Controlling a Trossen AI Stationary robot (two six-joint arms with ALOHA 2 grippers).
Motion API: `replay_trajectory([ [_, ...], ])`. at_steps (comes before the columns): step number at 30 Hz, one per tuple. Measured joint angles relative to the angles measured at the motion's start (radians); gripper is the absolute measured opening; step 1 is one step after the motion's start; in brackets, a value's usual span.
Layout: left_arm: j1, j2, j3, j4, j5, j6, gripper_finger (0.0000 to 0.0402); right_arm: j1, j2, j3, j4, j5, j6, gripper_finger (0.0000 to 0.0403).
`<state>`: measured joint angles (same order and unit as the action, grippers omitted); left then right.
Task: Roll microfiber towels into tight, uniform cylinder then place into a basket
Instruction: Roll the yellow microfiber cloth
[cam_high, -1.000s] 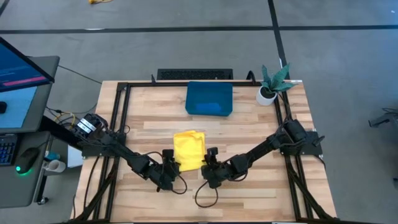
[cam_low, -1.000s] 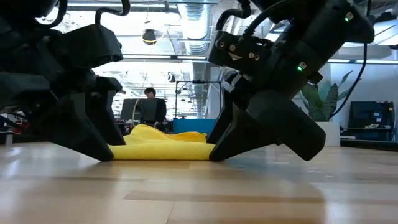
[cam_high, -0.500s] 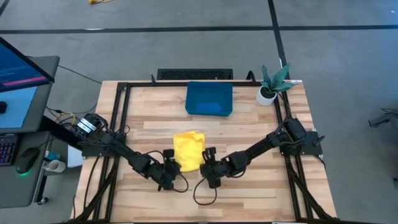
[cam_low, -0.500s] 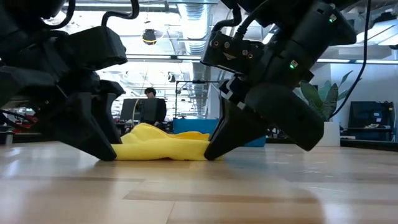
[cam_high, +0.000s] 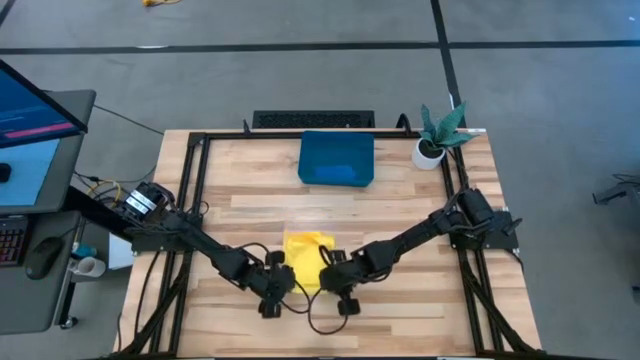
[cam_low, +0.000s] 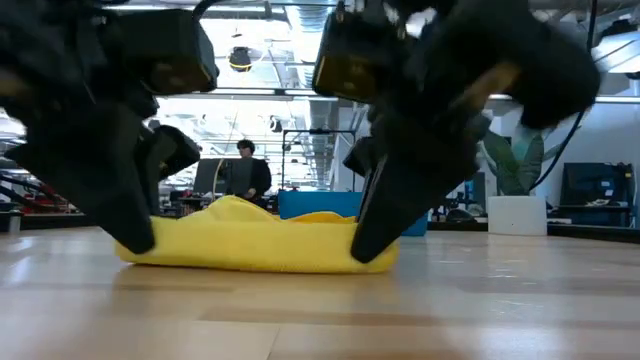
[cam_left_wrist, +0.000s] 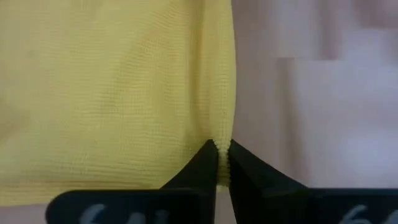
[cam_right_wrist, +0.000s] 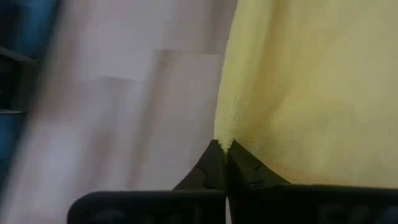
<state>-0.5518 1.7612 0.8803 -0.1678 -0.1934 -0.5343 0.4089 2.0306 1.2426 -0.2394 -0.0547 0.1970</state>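
Note:
The yellow microfiber towel lies bunched on the wooden table, in front of the teal-blue basket at the far edge. My left gripper is shut on the towel's near left end. My right gripper is shut on its near right end. In the low view the towel stretches between the left fingers and the right fingers, with its underside on the table. My left gripper pinches the towel's side edge between its two fingertips, near the near left corner. The fingers slant down from the near left. How many layers they hold I cannot tell. The towel's underside rests on the table. My right gripper pinches the towel's opposite side edge at its fingertips, near the near right corner. Its fingers slant down from the near right. The cloth between the two holds is drawn fairly straight along the near edge.
A small white pot with a green plant stands at the far right corner, beside the basket. A black frame runs round the table top. Bare wood lies to either side of the towel and toward the near edge.
Both grippers have shut on the towel's near corners, tipped steeper and drawn toward the table's near edge, rising a little. The towel has slid toward the near edge with them, and its near edge now stretches between the two holds.

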Motion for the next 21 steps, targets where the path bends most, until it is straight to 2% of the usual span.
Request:
replay_trajectory([
  [5,-0.008,0.000,0.049,0.002,0.169,-0.041,0.0030,0.001,0.000,0.017,0.012,-0.175,0.024,0.0016],
  [8,-0.007,-0.002,0.066,-0.007,0.196,-0.101,0.0029,-0.001,0.000,0.016,0.012,-0.193,0.055,0.0018],
  [11,0.005,-0.003,0.068,-0.028,0.239,-0.210,0.0026,-0.030,0.004,0.017,0.018,-0.213,0.164,0.0011],
  [17,0.000,-0.004,0.068,-0.077,0.244,-0.234,0.0025,-0.103,0.006,0.017,0.030,-0.320,0.329,0.0013],
  [21,-0.016,-0.012,0.069,-0.098,0.196,-0.222,0.0025,-0.127,0.006,0.017,0.038,-0.373,0.397,0.0012],
])
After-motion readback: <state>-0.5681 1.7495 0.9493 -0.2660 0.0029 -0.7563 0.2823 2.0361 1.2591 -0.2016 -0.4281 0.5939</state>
